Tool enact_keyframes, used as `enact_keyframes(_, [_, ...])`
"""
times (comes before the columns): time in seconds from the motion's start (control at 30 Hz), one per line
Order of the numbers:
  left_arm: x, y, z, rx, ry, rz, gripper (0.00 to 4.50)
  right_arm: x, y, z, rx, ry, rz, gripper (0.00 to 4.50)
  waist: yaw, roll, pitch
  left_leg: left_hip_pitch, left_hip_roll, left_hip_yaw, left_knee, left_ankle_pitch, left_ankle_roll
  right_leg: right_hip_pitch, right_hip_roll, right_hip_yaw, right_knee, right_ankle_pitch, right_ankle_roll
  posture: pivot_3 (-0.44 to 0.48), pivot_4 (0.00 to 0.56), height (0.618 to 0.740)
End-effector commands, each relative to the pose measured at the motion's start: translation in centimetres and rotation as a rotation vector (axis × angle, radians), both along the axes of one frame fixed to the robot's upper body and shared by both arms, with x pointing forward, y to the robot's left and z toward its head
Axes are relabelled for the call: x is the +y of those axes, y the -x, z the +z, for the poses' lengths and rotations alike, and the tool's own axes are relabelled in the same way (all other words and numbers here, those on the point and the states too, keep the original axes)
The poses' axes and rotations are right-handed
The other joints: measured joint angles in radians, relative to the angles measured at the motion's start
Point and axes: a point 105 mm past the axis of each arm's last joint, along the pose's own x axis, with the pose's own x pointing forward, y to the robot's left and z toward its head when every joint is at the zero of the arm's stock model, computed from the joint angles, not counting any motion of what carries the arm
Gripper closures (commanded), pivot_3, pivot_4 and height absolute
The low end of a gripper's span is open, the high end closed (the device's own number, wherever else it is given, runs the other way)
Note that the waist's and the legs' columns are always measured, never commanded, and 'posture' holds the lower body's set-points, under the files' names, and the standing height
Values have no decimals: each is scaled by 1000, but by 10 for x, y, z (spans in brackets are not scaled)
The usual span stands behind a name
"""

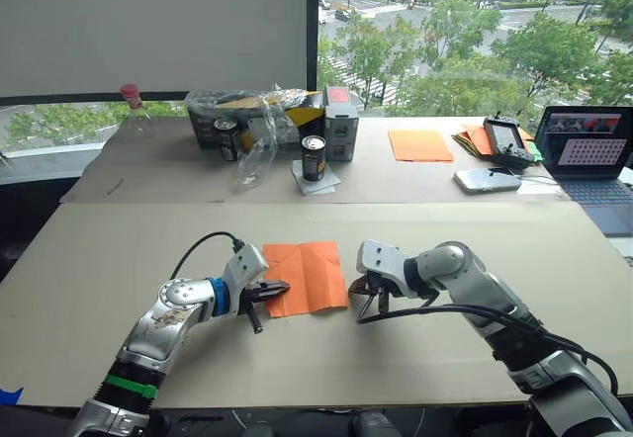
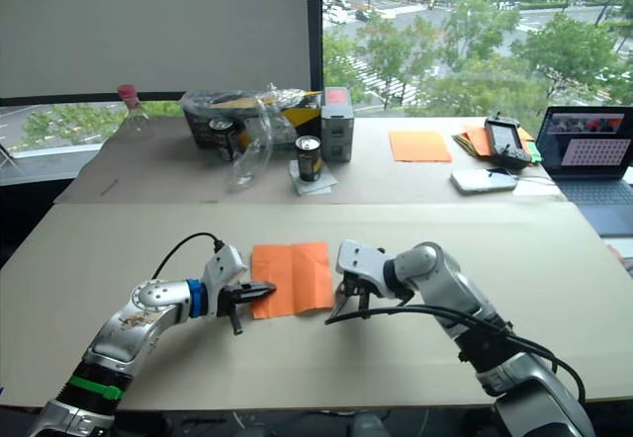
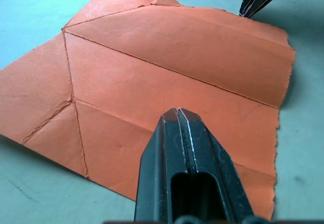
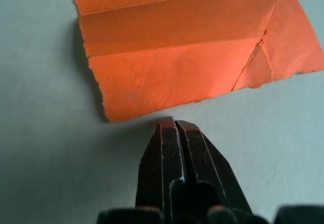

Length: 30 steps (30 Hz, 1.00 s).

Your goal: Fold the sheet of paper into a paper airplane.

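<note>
The sheet of paper [image 1: 309,277] is bright orange, crossed by creases, and lies flat and opened out on the near table. My left gripper [image 1: 284,287] is shut, its tip [image 3: 177,112] resting over the sheet's left edge with nothing clamped between the fingers. My right gripper [image 1: 368,304] points down at the table just off the sheet's right edge, shut and empty; in the right wrist view its tip [image 4: 172,121] sits just short of the ragged paper edge [image 4: 152,107]. The paper airplane is not made yet.
On the far table lie a paler orange sheet [image 1: 419,145], a stack of coloured papers [image 1: 473,140], a controller [image 1: 504,137], a phone [image 1: 487,180] and a laptop [image 1: 586,150]. Two cans [image 1: 314,157], a grey box [image 1: 340,121], a plastic bag [image 1: 252,126] and a bottle [image 1: 132,111] stand there too.
</note>
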Motion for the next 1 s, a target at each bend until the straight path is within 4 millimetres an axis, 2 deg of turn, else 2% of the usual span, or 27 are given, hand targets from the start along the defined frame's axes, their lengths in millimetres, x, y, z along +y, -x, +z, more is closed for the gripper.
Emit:
enact_keyframes(0.03, [1,1,0,-6,-16,-6,4500,15,5,-4,-20,-12,67,4446,-4,0,0,0,0,0,0,0,0,0,0,0,0,0,0,0,150,732])
enact_keyframes(0.17, [6,2,-1,-4,-24,1,4500,26,3,2,-18,-100,74,4446,-7,0,0,0,0,0,0,0,0,-1,0,0,0,0,0,0,150,732])
enact_keyframes(0.43, [7,2,0,-7,-25,11,4500,52,3,29,16,-318,97,4446,1,0,0,-4,-1,0,0,0,0,-3,-1,0,0,0,0,0,150,732])
enact_keyframes(0.6, [10,3,0,-9,-25,23,4500,64,-1,39,11,-371,105,4446,2,0,0,-4,-1,0,0,0,0,-3,-1,0,0,0,0,0,150,732])
enact_keyframes(0.73, [12,4,0,-11,-23,36,4500,78,-3,35,34,-373,109,4446,2,0,0,-4,-1,0,0,0,0,-3,-1,0,0,0,0,0,150,732])
enact_keyframes(0.93, [17,4,3,-23,-20,63,4500,81,-14,19,45,-326,55,4446,3,1,0,-4,-1,0,0,0,0,-4,-1,0,0,0,0,0,150,732])
enact_keyframes(1.0, [33,-2,16,-46,22,137,4500,83,-17,8,61,-287,46,4446,3,1,0,-4,-1,0,0,0,0,-4,-1,0,0,0,0,0,150,732])
